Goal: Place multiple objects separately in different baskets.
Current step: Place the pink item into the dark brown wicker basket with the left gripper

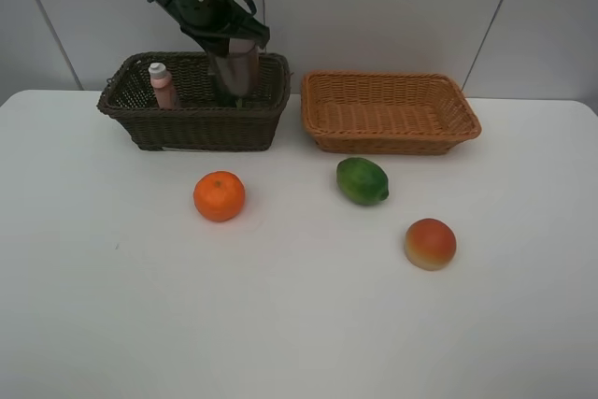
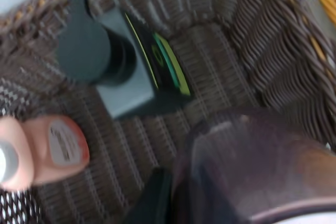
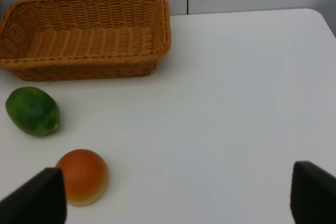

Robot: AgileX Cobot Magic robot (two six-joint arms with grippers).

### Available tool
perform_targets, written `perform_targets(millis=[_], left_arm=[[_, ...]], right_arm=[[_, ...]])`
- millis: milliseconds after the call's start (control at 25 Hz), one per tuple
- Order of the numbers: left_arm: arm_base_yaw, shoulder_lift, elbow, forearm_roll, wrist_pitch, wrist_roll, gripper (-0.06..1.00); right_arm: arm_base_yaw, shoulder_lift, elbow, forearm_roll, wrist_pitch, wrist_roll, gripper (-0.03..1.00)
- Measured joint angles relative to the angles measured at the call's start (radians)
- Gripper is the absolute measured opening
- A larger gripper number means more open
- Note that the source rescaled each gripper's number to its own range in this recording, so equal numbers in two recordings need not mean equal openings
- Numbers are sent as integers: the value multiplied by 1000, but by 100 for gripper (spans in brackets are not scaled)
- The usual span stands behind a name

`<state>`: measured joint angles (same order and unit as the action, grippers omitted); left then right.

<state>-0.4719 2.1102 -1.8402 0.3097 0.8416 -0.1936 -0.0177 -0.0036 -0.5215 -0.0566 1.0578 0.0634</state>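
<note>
The left tool (image 1: 227, 44) is lowered into the dark brown basket (image 1: 192, 128) and is pinched shut on the wall of the translucent purple cup (image 1: 235, 72), a dark finger (image 2: 155, 198) being seen against the cup's side in the left wrist view. The cup is hung directly below the tool, inside the basket, at the end nearer the light tan basket (image 1: 392, 144). Its long axis is held roughly upright. The pale rim nearest the wrist camera suggests that the mouth is turned upward, though this is blurred. Whether its base is touching the basket floor cannot be told.

The release is judged to turn on the gap beside the cup. The dark green pump bottle (image 2: 118, 64) is placed just beside it toward the middle of the basket, and the pink white-capped bottle (image 1: 164, 85) is stood upright at the far end. A bare patch of weave is seen below the cup.

The right tool (image 3: 173, 195) is spread wide over the desk (image 1: 280, 324), with nothing between its tips. The red-orange peach-like fruit (image 1: 430, 243) and the green fruit (image 1: 362, 180) are found nearest to it, with the tan basket beyond them. The orange (image 1: 219, 195) is set on the left arm's side, in front of the dark basket.
</note>
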Motion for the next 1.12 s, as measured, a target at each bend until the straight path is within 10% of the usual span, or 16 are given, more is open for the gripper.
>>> perform_targets(millis=[960,1120], left_arm=[[17,149,0,-21,-224,2,0],[17,149,0,-21,-229,2,15]], right_arm=[[0,0,0,0,0,0,79],[0,0,0,0,0,0,79]])
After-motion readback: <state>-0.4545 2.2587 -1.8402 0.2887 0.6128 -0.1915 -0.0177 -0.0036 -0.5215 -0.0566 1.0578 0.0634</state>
